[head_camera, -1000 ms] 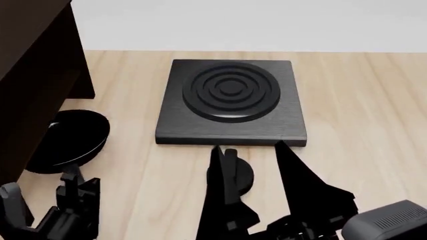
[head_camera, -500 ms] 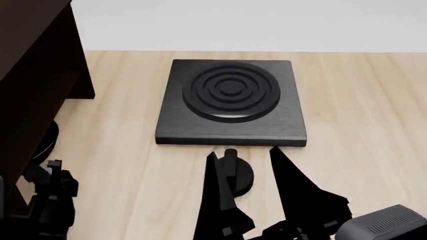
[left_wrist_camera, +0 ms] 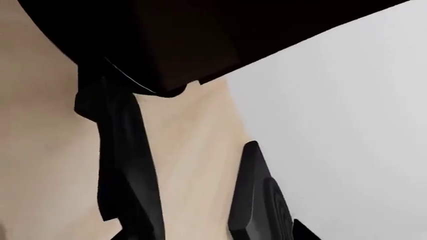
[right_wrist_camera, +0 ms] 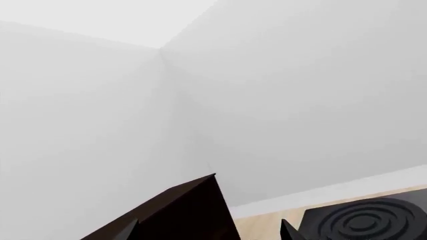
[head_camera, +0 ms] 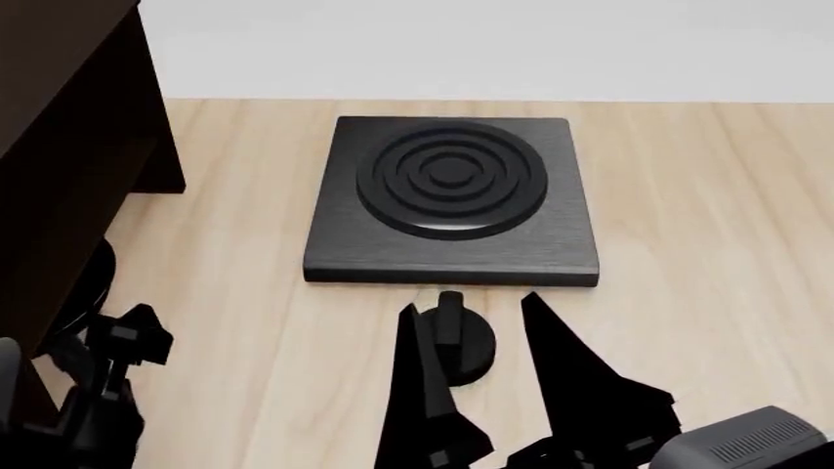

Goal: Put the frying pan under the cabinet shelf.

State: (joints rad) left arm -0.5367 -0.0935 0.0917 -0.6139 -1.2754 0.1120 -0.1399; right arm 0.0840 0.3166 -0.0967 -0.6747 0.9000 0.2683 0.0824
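While frying pan (head_camera: 89,278) sits almost wholly beneath cabinet shelf (head_camera: 59,147), just ahead of left hand (head_camera: 98,347), only dark edge showing: pull straight back, low, no nudging pan. Left hand's state: open, empty. Right hand (head_camera: 476,327) open, empty, fingers in air above desk. Head view shows pan's thin rim (left_wrist_camera: 130,80) under shelf; head view alone shows stove plate (head_camera: 450,195) whole.

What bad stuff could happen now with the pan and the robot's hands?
1. Only a sliver of the frying pan shows under the cabinet shelf. The left hand is very close and might bump the boards.
2. The right hand is open in the air, clear of the small black knob. Moving it should not knock the knob against the stove plate.
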